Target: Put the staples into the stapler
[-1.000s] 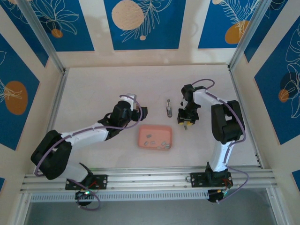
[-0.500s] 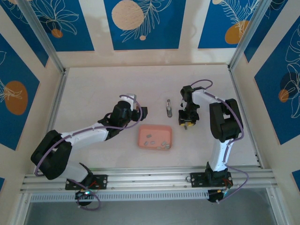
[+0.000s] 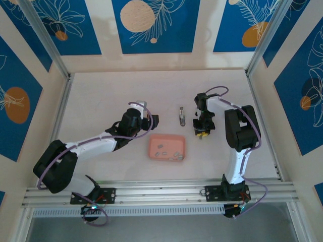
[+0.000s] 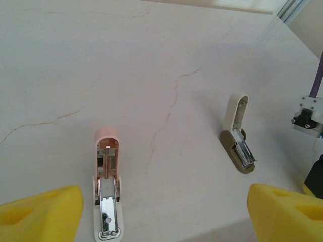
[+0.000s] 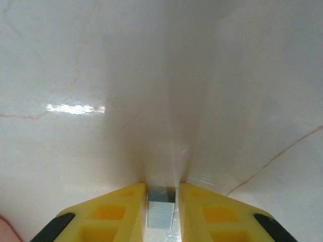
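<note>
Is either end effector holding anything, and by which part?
The right end effector holds nothing yet, its fingers either side of a grey strip of staples; the left end effector is open, holding nothing.

L arm (image 3: 93, 147), R arm (image 3: 233, 166) wht, blk joints (image 3: 132, 122) | purple cables (image 3: 218, 88) | R hand (image 5: 161, 191) yellow

In tray (image 3: 169, 139), staples (image 3: 163, 148); stapler (image 3: 182, 116) behind.
</note>
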You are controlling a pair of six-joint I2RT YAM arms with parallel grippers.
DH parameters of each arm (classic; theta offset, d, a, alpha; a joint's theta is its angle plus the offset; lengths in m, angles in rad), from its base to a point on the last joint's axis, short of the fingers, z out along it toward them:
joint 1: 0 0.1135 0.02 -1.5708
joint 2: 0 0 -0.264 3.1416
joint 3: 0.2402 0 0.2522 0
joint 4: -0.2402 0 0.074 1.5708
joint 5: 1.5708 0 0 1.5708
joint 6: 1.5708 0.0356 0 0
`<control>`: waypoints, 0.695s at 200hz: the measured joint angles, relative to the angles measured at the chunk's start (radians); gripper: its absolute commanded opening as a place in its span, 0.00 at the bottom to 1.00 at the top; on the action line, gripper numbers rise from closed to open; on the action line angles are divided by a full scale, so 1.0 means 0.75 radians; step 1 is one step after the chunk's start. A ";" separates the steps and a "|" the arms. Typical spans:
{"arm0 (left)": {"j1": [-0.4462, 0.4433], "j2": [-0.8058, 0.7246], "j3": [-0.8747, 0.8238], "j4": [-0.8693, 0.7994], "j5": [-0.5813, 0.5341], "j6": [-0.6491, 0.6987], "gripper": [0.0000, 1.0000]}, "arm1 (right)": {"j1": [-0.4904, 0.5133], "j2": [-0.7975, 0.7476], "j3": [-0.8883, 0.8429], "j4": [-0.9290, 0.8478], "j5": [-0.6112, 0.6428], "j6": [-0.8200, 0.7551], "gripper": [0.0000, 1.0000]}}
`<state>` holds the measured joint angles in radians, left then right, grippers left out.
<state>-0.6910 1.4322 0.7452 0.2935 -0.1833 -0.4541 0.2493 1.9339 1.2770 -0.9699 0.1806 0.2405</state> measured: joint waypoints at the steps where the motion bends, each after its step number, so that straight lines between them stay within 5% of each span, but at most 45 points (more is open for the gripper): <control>1: 0.000 0.000 0.000 0.000 0.000 -0.001 0.84 | 0.000 0.000 0.000 0.000 0.000 -0.001 0.24; 40: 0.000 0.000 0.000 0.000 0.000 -0.009 0.84 | 0.002 0.000 -0.001 0.001 -0.005 0.000 0.30; 139: 0.000 0.000 -0.001 0.002 0.000 -0.014 0.84 | 0.011 -0.018 -0.023 0.015 0.010 0.044 0.19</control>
<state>-0.6910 1.4322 0.7444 0.2947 -0.1833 -0.4648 0.2573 1.9205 1.2598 -0.9585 0.1883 0.2733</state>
